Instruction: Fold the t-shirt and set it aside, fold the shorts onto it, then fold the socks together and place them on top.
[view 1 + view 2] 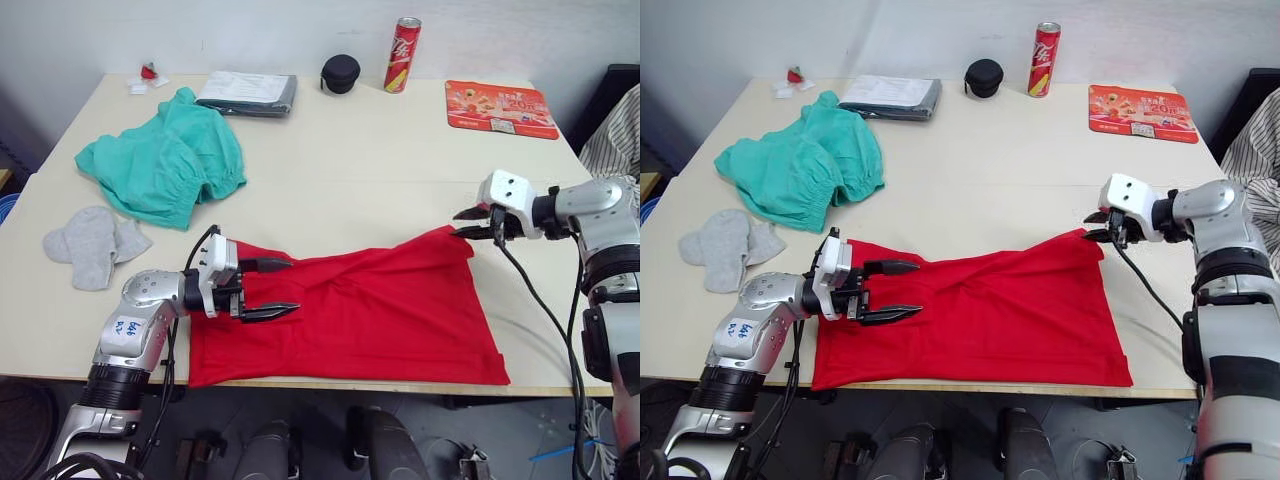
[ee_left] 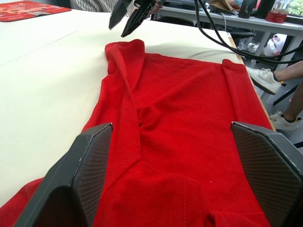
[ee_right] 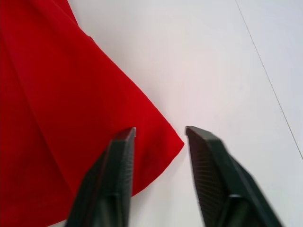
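The red t-shirt [image 1: 380,310] lies spread and creased along the table's front edge, its lower hem hanging slightly over. My left gripper [image 1: 292,286] is open just above the shirt's left end, and red cloth shows between its fingers [image 2: 90,165]. My right gripper [image 1: 457,223] is open at the shirt's far right corner, and that corner [image 3: 173,142] sits between its two fingers, not pinched. The teal shorts [image 1: 165,160] lie bunched at the back left. The grey socks [image 1: 95,245] rest side by side near the left edge.
Along the back edge are a flat grey folded packet [image 1: 248,92], a black round case [image 1: 340,73], a red can [image 1: 402,55] and a red mat [image 1: 500,107]. A striped cloth [image 1: 615,140] is at the far right.
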You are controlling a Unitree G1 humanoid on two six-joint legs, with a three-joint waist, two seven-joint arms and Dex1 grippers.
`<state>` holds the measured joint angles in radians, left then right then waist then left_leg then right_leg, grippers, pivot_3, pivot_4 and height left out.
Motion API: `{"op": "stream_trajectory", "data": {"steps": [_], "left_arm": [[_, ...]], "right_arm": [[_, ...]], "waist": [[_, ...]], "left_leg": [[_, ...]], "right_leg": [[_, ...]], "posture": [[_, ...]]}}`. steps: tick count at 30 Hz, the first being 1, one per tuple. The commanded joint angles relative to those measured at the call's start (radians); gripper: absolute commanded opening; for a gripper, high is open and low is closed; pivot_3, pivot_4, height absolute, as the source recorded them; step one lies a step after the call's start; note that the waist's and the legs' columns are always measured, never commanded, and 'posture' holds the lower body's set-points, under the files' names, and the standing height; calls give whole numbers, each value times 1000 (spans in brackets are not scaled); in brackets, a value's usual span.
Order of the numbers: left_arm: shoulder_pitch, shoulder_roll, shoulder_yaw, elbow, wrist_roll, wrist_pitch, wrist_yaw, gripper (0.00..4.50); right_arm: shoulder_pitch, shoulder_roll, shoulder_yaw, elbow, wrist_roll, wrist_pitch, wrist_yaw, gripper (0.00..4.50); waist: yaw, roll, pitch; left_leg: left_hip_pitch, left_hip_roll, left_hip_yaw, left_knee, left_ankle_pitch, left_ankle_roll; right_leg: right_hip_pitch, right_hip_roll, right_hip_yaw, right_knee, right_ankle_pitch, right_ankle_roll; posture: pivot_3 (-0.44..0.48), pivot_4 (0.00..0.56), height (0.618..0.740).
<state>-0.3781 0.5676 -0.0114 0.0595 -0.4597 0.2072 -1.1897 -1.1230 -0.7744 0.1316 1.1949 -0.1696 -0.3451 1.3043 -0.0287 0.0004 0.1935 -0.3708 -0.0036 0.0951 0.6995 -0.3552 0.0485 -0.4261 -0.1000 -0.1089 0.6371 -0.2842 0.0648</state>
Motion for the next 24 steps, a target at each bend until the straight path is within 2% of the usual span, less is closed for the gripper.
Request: {"op": "stream_trajectory", "data": {"steps": [1,2,5,10,13,16,20,21,24], "left_arm": [[-18,-4,8,1,6,-14,6,4150],[-19,-5,8,2,6,-14,6,4150],[-21,-4,9,2,7,-14,5,4150],[-14,-1,10,-9,7,-9,8,4150],[-12,-1,9,-15,7,-7,9,4150],[-13,0,10,-14,8,-7,11,4150],[-11,2,11,-17,8,-5,13,4150],[-11,2,11,-16,8,-5,14,4150],[-11,2,11,-15,9,-6,16,4150]], "right_arm": [[-13,-13,15,-1,-20,-20,1,3141],[-14,-11,22,3,-29,-20,2,3471],[-18,2,36,17,-44,-1,16,3471],[-34,35,70,45,-93,2,-48,3471],[-36,50,76,57,-105,-4,-67,2848],[-41,57,74,64,-106,-10,-83,1846],[-44,54,69,65,-102,-21,-80,298],[-44,52,67,65,-100,-21,-77,51],[-42,46,62,63,-96,-36,-76,51]], "waist": [[0,0,0],[0,0,0],[0,0,0],[-2,0,0],[-1,0,0],[-1,0,0],[-1,0,0],[-1,0,0],[-1,0,0]], "left_leg": [[0,0,0,0,0,0],[0,0,0,0,0,0],[0,0,0,0,0,0],[0,0,0,0,0,0],[0,0,0,0,0,0],[0,0,0,0,0,0],[0,0,0,0,0,0],[0,0,0,0,0,0],[0,0,0,0,0,0]], "right_leg": [[0,0,0,0,0,0],[0,0,0,0,0,0],[0,0,0,0,0,0],[0,0,0,0,0,0],[0,0,0,0,0,0],[0,0,0,0,0,0],[0,0,0,0,0,0],[0,0,0,0,0,0],[0,0,0,0,0,0]], "posture": [[0,150,740],[0,150,740],[0,150,740],[0,150,740],[0,150,740],[0,150,740],[0,150,740],[0,150,740],[0,150,740]]}}
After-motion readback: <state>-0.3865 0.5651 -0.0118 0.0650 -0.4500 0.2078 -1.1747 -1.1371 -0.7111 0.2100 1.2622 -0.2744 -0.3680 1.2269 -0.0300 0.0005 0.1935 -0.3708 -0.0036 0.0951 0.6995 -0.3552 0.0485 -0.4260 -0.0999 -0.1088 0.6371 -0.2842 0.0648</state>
